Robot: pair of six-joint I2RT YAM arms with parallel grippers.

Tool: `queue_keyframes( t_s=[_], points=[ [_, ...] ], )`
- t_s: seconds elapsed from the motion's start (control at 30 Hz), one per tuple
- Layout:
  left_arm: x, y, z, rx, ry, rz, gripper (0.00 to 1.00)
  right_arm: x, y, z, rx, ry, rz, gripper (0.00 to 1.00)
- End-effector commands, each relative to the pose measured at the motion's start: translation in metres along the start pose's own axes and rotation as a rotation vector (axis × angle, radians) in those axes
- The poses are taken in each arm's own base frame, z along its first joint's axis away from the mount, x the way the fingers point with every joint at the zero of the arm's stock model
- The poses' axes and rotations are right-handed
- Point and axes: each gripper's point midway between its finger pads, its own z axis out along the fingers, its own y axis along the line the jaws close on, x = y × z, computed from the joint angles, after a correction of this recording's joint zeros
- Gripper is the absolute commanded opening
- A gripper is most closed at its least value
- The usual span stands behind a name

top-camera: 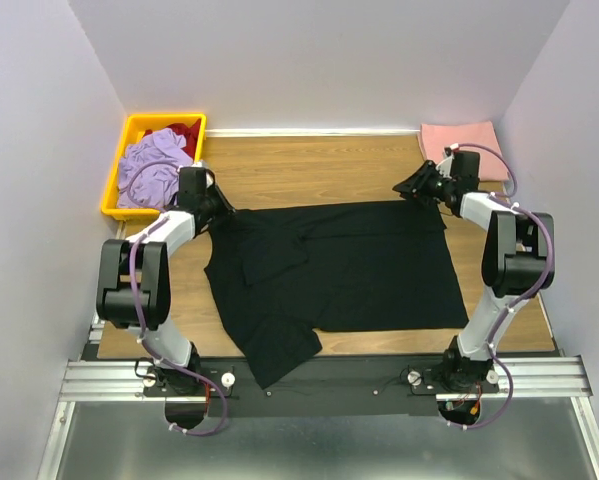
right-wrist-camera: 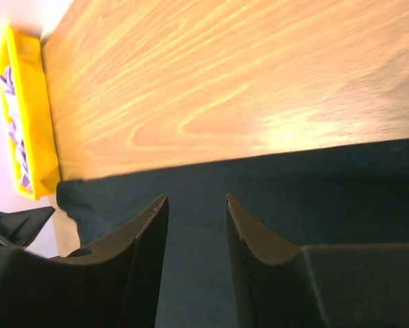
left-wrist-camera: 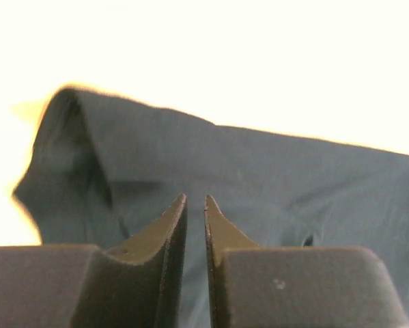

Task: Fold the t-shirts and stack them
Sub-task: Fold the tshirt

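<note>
Two claws hang low over the far edge of the black t-shirt, one at each far corner. The shirt lies spread out on the wooden bench between them, with a flap of cloth reaching past the near edge of the wood. The left claw is at the shirt's far left corner, with dark cloth directly below and ahead of its tips. Its fingers are nearly together, leaving only a thin slit, and I cannot tell whether any cloth is pinched there. The right claw is at the far right corner with its fingers apart and nothing between them. The shirt's straight far hem runs across just ahead of its tips, and bare wood lies beyond that. A folded salmon-pink t-shirt rests as a neat rectangle in the bench's far right corner, just beyond and to the right of the right claw and apart from the black one. Beyond and to the left of the left claw is a yellow bin. It holds a crumpled lavender garment with a red garment behind it.
</note>
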Motion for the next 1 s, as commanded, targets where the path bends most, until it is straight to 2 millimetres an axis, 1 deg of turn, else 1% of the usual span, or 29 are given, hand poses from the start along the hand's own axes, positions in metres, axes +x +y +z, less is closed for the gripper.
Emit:
queue_keyframes(
  t_s=[0.0, 0.03, 0.07, 0.1, 0.13, 0.17, 0.2, 0.27, 0.3, 0.47, 0.5, 0.53, 0.57, 0.63, 0.67, 0.7, 0.73, 0.77, 0.8, 0.83, 0.87, 0.93, 0.97],
  points=[
    [-0.016, 0.01, 0.017, -0.044, -0.038, 0.026, 0.21, -0.006, -0.031, 0.007, 0.011, -0.04, 0.041, 0.45],
    [-0.013, 0.018, 0.02, -0.065, -0.031, 0.018, 0.2, -0.003, -0.041, 0.01, 0.022, -0.036, 0.06, 0.45],
    [-0.005, 0.03, 0.025, -0.099, -0.009, 0.002, 0.19, -0.003, -0.053, 0.008, 0.037, -0.042, 0.094, 0.45],
    [0.0, 0.038, 0.027, -0.115, 0.003, -0.007, 0.18, -0.005, -0.059, 0.009, 0.037, -0.054, 0.104, 0.45],
    [0.003, 0.047, 0.029, -0.132, 0.012, -0.021, 0.18, -0.002, -0.07, 0.01, 0.049, -0.05, 0.126, 0.45],
    [0.01, 0.054, 0.03, -0.147, 0.031, -0.031, 0.17, -0.001, -0.076, 0.01, 0.055, -0.052, 0.148, 0.45],
    [0.017, 0.06, 0.034, -0.157, 0.051, -0.038, 0.17, -0.001, -0.087, 0.008, 0.064, -0.063, 0.169, 0.45],
    [0.021, 0.066, 0.038, -0.166, 0.07, -0.045, 0.16, 0.001, -0.104, 0.006, 0.076, -0.078, 0.22, 0.45],
    [0.023, 0.069, 0.038, -0.181, 0.082, -0.041, 0.15, 0.002, -0.109, 0.004, 0.079, -0.081, 0.238, 0.45],
    [0.021, 0.07, 0.044, -0.195, 0.105, -0.032, 0.13, 0.004, -0.135, 0.001, 0.128, -0.099, 0.299, 0.45],
    [0.012, 0.079, 0.045, -0.211, 0.092, -0.05, 0.12, 0.002, -0.141, 0.0, 0.137, -0.105, 0.318, 0.45],
    [0.009, 0.079, 0.046, -0.214, 0.092, -0.05, 0.11, 0.002, -0.144, 0.0, 0.142, -0.106, 0.326, 0.45],
    [0.0, 0.074, 0.049, -0.203, 0.078, -0.043, 0.1, -0.002, -0.144, 0.0, 0.143, -0.117, 0.327, 0.45],
    [-0.001, 0.075, 0.057, -0.209, 0.097, -0.043, 0.1, -0.005, -0.15, 0.002, 0.152, -0.122, 0.339, 0.45],
    [-0.015, 0.068, 0.06, -0.195, 0.074, -0.038, 0.1, -0.012, -0.151, 0.004, 0.148, -0.131, 0.331, 0.45],
    [-0.013, 0.071, 0.066, -0.204, 0.089, -0.041, 0.1, -0.018, -0.15, 0.008, 0.138, -0.133, 0.323, 0.45],
    [-0.018, 0.07, 0.068, -0.205, 0.085, -0.037, 0.1, -0.017, -0.151, 0.008, 0.141, -0.13, 0.324, 0.45],
    [-0.033, 0.061, 0.071, -0.188, 0.06, -0.029, 0.1, -0.016, -0.153, 0.011, 0.141, -0.121, 0.323, 0.45],
    [-0.038, 0.059, 0.073, -0.182, 0.053, -0.023, 0.1, -0.026, -0.15, 0.013, 0.128, -0.129, 0.308, 0.45],
    [-0.042, 0.056, 0.074, -0.177, 0.047, -0.019, 0.1, -0.028, -0.147, 0.013, 0.121, -0.121, 0.305, 0.45],
    [-0.054, 0.048, 0.073, -0.161, 0.023, -0.01, 0.1, -0.036, -0.142, 0.012, 0.108, -0.128, 0.288, 0.46],
    [-0.068, 0.036, 0.064, -0.144, -0.008, 0.012, 0.13, -0.04, -0.131, 0.007, 0.082, -0.121, 0.273, 0.47],
    [-0.074, 0.03, 0.06, -0.136, -0.027, 0.021, 0.16, -0.041, -0.125, 0.004, 0.075, -0.122, 0.263, 0.47]
  ],
)
